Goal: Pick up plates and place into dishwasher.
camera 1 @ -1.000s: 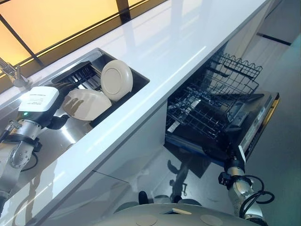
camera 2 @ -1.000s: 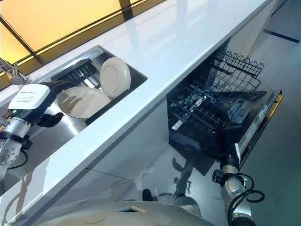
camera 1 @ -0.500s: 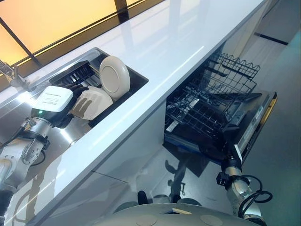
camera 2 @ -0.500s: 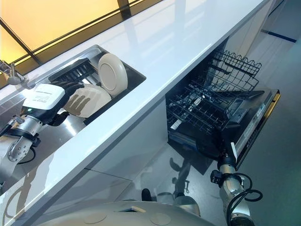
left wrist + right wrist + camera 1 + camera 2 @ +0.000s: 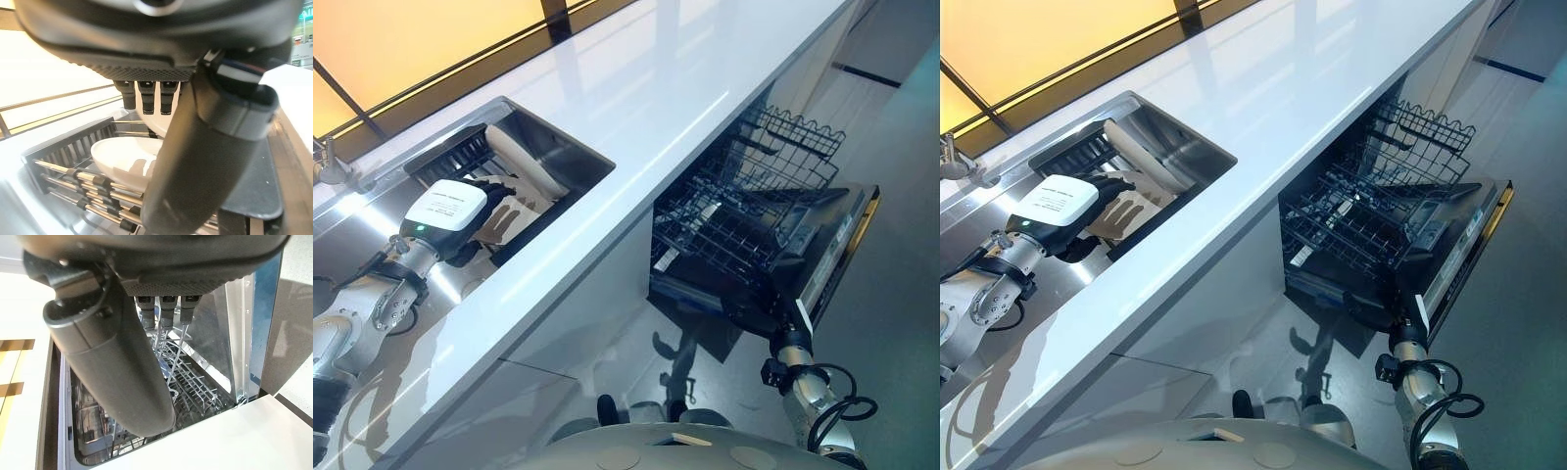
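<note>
Faucet point(image 5: 333, 162) sits at the far left edge, by the sink point(image 5: 570, 157). In the sink: a black dish rack point(image 5: 63, 156) w/ two cream plates. L hand point(image 5: 1111, 201) is down in the sink over the lower plate point(image 5: 124, 159), which lies tilted on the rack bars. In the eye views its dark fingers point(image 5: 499, 196) spread across the plate's face, more or less straight; whether they touch it can't be told. In the wrist view the thumb stands apart from the fingers, plate showing past them, nothing closed round the rim, so the hand reads wide, no grasp yet. Second plate point(image 5: 1141, 157) stands nearly edge-on just behind the hand, leaning toward the sink's back wall.

Progress, as a judgement: early. Both plates are in the sink rack, none lifted. First pick looks to be just starting; carry and loading all left.

Mid-frame: white countertop point(image 5: 685, 88), bare.

Right: dishwasher point(image 5: 822, 264) open, door dropped, lower wire rack point(image 5: 734, 235) pulled out; no plates visible in it. R hand point(image 5: 1408, 338) hangs low beside the door's edge, well apart from the plates. Its wrist view looks into the rack, fingers straight-ish, thumb out, holding nothing, so wide & idle.
</note>
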Available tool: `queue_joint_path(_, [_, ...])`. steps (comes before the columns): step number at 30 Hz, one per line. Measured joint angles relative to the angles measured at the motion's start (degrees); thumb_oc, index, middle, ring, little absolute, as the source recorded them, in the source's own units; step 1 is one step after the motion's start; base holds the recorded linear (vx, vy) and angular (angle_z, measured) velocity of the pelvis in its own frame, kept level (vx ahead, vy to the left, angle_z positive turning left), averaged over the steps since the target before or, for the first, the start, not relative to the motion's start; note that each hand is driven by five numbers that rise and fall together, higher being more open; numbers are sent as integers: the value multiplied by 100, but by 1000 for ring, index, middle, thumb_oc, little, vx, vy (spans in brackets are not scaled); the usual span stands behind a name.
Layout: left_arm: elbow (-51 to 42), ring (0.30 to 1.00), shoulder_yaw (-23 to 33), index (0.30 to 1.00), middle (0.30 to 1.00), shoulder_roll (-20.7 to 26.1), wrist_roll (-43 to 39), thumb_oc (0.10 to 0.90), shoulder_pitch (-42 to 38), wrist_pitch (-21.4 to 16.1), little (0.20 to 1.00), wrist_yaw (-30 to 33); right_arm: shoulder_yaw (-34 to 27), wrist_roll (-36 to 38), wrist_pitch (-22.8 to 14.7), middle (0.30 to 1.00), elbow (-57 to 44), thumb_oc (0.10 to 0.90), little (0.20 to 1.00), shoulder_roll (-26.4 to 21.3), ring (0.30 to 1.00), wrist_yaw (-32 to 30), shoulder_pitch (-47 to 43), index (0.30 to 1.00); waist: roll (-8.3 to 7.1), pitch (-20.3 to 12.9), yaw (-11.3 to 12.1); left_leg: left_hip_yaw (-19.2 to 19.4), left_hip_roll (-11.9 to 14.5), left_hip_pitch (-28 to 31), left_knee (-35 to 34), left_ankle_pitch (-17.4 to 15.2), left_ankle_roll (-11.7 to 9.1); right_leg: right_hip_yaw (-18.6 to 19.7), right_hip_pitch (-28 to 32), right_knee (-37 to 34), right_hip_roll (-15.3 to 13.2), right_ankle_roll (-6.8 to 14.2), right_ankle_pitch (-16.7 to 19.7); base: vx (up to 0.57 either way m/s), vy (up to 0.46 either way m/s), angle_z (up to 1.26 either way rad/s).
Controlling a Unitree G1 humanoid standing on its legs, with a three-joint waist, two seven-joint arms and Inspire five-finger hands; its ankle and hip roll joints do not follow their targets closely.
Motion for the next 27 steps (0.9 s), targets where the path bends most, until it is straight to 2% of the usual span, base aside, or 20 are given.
queue_joint_path(3, [81,900,-109,900,900,1,0,800,-76,3,900,0,1,0,-1,900,-1,800,900,0,900,1,-10,900,15,20,-31,38,1,0,0,-4,-4,35,-18,8,2,0,1,7,-5,-6])
queue_joint_path(4, [99,721,-117,721,721,1,-1,591,-76,3,691,0,1,0,-1,900,-1,800,900,0,900,0,-9,900,18,33,-50,38,1,0,0,-4,-4,35,-18,8,3,0,1,0,0,0])
queue_joint_path(5, [110,592,-120,592,592,1,-1,440,-77,4,540,0,1,0,-1,900,-1,800,900,0,900,1,-9,900,20,40,-56,38,1,0,0,-4,-4,35,-18,7,3,0,1,0,0,0])
queue_joint_path(6, [115,399,-126,399,399,1,-2,215,-77,16,315,0,1,0,-1,900,-1,800,900,0,900,1,-13,900,24,59,-67,39,1,0,0,-4,-4,35,-18,7,4,0,1,0,0,0])
queue_joint_path(7, [119,300,-142,300,300,1,-2,100,-88,23,200,0,1,0,-1,900,-1,800,900,0,900,0,-12,900,27,75,-73,41,2,0,0,-4,-5,36,-19,6,5,0,1,0,0,0])
queue_joint_path(15, [124,305,-259,305,305,1,-4,105,-248,43,205,-175,7,-1,-1,900,-1,800,900,0,900,8,-34,900,36,128,-63,38,1,0,1,-5,-6,37,-17,3,6,-1,1,0,0,0])
queue_joint_path(16, [124,335,-266,335,335,1,-4,141,-248,44,241,-182,8,-2,-1,900,-3,800,900,0,900,7,-40,900,36,129,-63,38,2,1,1,-5,-6,37,-17,3,6,-1,1,0,0,0])
queue_joint_path(20, [124,338,-271,338,338,1,-7,144,-249,47,244,-195,9,-1,-1,900,-3,800,900,0,900,5,-43,900,38,130,-63,39,3,2,2,-5,-6,38,-17,3,7,-1,1,0,0,0])
queue_joint_path(24, [124,399,-271,399,399,1,-7,215,-249,47,315,-193,9,-1,-1,900,-3,800,900,0,900,6,-43,900,39,130,-63,41,3,5,2,-5,-6,41,-17,3,7,-1,1,0,0,0])
queue_joint_path(26, [124,394,-271,394,394,1,-6,210,-249,49,310,-189,9,-1,-1,900,-3,800,900,0,900,8,-43,900,40,131,-62,44,3,8,2,-5,-6,44,-16,4,7,-1,1,0,0,0])
queue_joint_path(27, [124,368,-271,368,368,1,-6,180,-249,52,280,-186,9,-1,-1,900,-3,800,900,0,900,8,-43,900,40,131,-62,45,3,8,2,-5,-6,45,-16,4,8,-1,1,0,0,0])
